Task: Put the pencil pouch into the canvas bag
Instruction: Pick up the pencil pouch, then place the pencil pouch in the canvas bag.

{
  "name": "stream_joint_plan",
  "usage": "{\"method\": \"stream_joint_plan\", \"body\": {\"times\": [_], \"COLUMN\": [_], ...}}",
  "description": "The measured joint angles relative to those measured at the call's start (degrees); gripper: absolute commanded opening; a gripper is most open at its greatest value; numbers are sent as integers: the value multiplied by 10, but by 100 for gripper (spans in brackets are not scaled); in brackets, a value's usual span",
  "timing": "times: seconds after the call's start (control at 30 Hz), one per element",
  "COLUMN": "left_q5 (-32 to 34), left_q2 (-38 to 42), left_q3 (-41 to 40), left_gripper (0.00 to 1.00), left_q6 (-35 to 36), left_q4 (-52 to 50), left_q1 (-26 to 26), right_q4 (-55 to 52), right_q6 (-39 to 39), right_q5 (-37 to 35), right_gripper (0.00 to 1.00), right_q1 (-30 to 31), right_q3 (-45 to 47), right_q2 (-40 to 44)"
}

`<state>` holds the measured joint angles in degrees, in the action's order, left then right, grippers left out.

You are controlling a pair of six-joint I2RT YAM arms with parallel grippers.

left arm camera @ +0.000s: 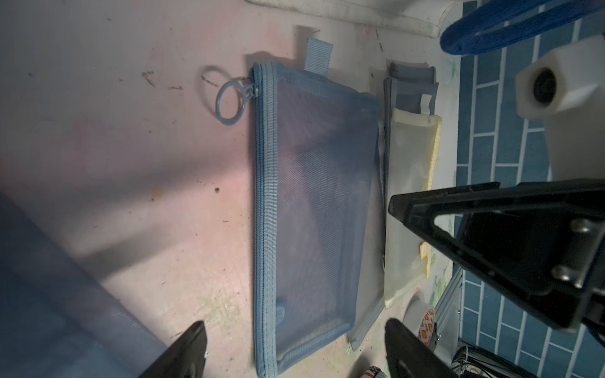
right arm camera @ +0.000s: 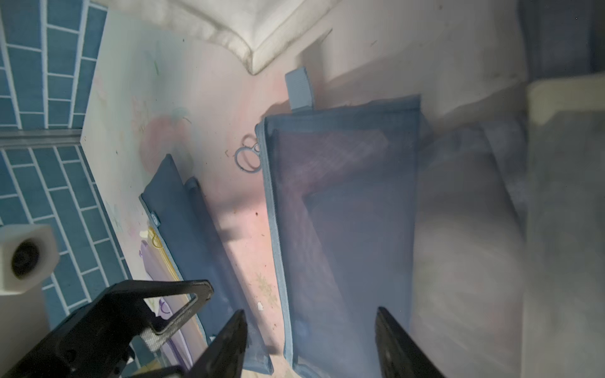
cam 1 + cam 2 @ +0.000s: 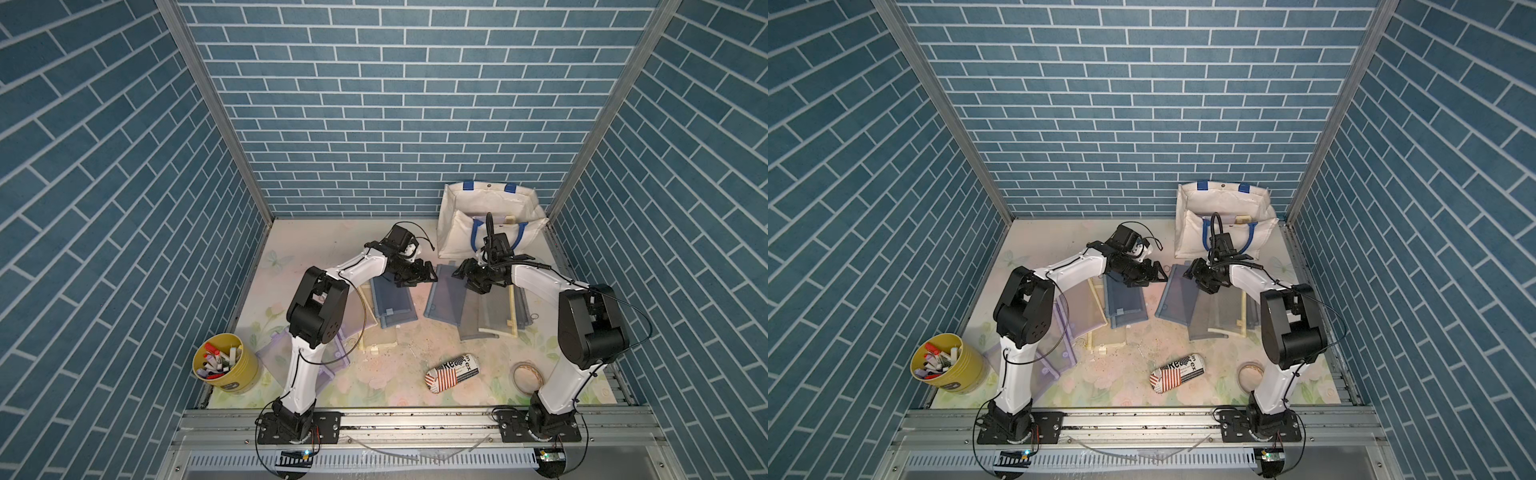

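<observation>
Likely light and floppy, the flat blue mesh zip pouch suits a pinch on its zipper edge; left gripper and right gripper hang empty, fingers apart.

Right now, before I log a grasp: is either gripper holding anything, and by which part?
Nothing is held. The left gripper and the right gripper both hang open above the blue mesh pouch, which lies flat, not clamped by either.

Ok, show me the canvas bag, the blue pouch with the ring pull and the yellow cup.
canvas bag (image 3: 455, 241): in a top view, on its front wall.
blue pouch (image 1: 320, 203): left wrist view, middle of its mesh.
yellow cup (image 3: 247, 370): in a top view, on its outer wall.
</observation>
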<state>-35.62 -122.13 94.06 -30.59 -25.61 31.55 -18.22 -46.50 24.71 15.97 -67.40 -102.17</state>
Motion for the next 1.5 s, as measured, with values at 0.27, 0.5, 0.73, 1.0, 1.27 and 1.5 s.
{"method": "stream_joint_plan", "body": {"times": [0.27, 0.5, 0.73, 1.0, 1.27, 1.5], "left_q5": [-7, -16, -15, -18, -26, 11], "left_q2": [-51, -75, -80, -80, -75, 18], "left_q3": [-2, 17, 13, 6, -29, -89], "left_gripper": [73, 70, 54, 36, 38, 78], "left_q6": [-21, -22, -27, -35, -43, -17], "left_q4": [40, 54, 73, 93, 137, 126], "left_q1": [5, 16, 21, 27, 30, 25], "right_q4": [56, 72, 93, 157, 197, 173], "right_q6": [-14, -26, -31, -43, -59, -60], "right_q5": [10, 10, 9, 24, 44, 47], "right_gripper": [61, 62, 62, 39, 0, 0], "right_q1": [-6, -6, -5, 3, 14, 16], "right_q3": [40, 78, 100, 106, 108, 111], "right_q2": [-12, -19, -9, -28, -30, 64]}}
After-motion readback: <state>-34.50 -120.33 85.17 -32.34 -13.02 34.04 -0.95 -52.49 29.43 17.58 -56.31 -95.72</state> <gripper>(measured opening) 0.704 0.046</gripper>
